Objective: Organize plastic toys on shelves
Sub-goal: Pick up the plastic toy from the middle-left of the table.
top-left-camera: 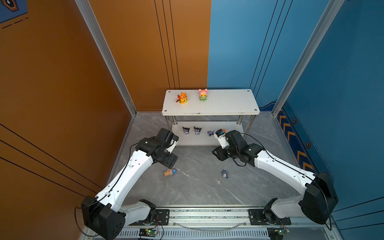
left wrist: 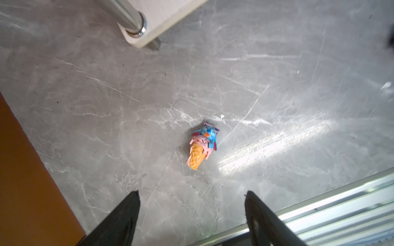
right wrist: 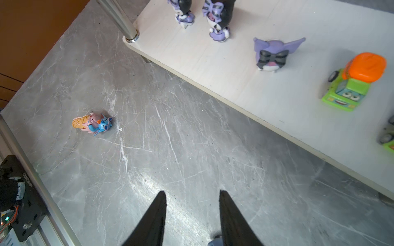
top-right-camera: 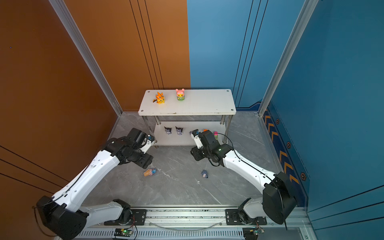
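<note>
Toys loose on the counter (top-left-camera: 199, 193), by our count: two.

Top views: the blue one on a cone (top-left-camera: 170, 172) lies on its side close under the left arm (top-left-camera: 135, 170). The grey donkey (top-left-camera: 224, 173) lies nearer the right arm (top-left-camera: 276, 166). Orange dragon (top-left-camera: 182, 98) and pink-yellow one (top-left-camera: 203, 94) stand on the upper board of the shelves (top-left-camera: 228, 102); horned ones (top-left-camera: 186, 130) on the lower.

Left wrist view: left gripper (left wrist: 191, 191) spread wide, empty. Cone toy (left wrist: 202, 144) lies straight ahead, in line with the gap, long axis running roughly away from the gripper, cone end nearer. We judge it the left arm's pick.

Right wrist view: right gripper (right wrist: 193, 191) parted, pinching nothing; cone toy well off to its side.
</note>
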`<state>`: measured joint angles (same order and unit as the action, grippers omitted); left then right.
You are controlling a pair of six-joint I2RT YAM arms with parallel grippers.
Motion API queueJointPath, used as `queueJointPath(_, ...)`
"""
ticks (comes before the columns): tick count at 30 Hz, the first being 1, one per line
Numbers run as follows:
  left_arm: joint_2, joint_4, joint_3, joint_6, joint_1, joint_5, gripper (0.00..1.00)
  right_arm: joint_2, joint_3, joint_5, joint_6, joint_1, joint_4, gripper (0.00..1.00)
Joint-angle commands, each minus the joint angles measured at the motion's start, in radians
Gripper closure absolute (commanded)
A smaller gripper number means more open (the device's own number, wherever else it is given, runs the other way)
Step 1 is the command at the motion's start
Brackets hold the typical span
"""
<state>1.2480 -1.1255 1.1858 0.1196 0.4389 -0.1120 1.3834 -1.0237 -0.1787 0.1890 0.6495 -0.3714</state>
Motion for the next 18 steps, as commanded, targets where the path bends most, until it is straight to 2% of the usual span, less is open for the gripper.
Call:
queueJointPath(1, 0.052, -0.064, 0.005, 0.048, 0.035, -0.062, 0.21, -0.024, 0.039, -0.016, 0.013, -0.017, -0.011, 0.57)
queueJointPath(4, 0.150, -0.057, -0.021, 0.060, 0.050, -0.117, 0.21, -0.036, 0.054, -0.030, 0.016, -0.028, -0.002, 0.57)
queueJointPath(7, 0.238, -0.015, -0.011, 0.058, 0.061, -0.042, 0.24, -0.054, 0.069, -0.038, 0.014, -0.039, 0.008, 0.57)
queueJointPath(11, 0.302, 0.082, -0.078, 0.076, 0.033, 0.009, 0.27, -0.087, 0.099, -0.050, 0.009, -0.056, 0.016, 0.57)
queueJointPath(18, 0.257, 0.176, -0.195, 0.144, 0.012, 0.025, 0.27, -0.114, 0.136, -0.091, 0.007, -0.092, 0.023, 0.57)
